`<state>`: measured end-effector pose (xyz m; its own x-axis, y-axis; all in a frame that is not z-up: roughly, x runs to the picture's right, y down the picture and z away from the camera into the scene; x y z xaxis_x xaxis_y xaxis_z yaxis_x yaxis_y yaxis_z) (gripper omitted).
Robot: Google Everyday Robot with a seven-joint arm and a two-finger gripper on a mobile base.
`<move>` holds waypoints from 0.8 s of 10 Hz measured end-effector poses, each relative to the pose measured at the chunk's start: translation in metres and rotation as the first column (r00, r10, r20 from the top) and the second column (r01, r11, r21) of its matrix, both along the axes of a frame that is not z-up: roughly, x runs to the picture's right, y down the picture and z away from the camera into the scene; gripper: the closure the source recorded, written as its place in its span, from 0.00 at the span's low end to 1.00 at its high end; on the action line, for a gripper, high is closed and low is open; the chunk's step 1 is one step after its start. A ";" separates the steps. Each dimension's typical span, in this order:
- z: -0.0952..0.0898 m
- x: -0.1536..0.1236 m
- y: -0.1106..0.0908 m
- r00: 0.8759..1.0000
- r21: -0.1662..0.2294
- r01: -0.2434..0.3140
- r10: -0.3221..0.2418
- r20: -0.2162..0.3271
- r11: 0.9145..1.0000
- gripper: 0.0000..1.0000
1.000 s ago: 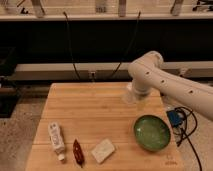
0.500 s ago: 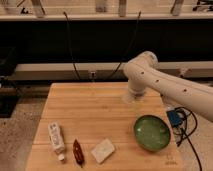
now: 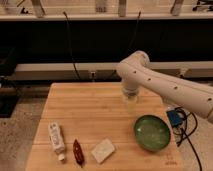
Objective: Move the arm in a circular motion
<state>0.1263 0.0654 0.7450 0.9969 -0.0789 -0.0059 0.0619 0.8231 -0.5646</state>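
arm (image 3: 150,80) is found shifted leftward along the far edge of the tabletop (image 3: 85,110) versus a second ago | gripper (image 3: 129,97) is hung beneath it, right of centre; opening cannot be told, nothing seen held | shift is judged one arc of the circle, unfinished

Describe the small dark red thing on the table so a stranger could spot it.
On the light wooden table, look at the front left, away from the glossy white robot arm and its claw hanging over the back right. The slim dark red object lies between a white tube and a pale rectangular block; the only red one, and the thinnest.
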 end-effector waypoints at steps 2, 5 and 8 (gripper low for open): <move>0.003 -0.005 -0.001 1.000 -0.009 0.016 -0.016 0.003 1.000 0.20; 0.010 -0.023 -0.004 0.998 -0.017 0.052 -0.052 0.022 0.999 0.20; 0.021 -0.033 -0.011 0.995 -0.019 0.089 -0.089 0.042 0.996 0.28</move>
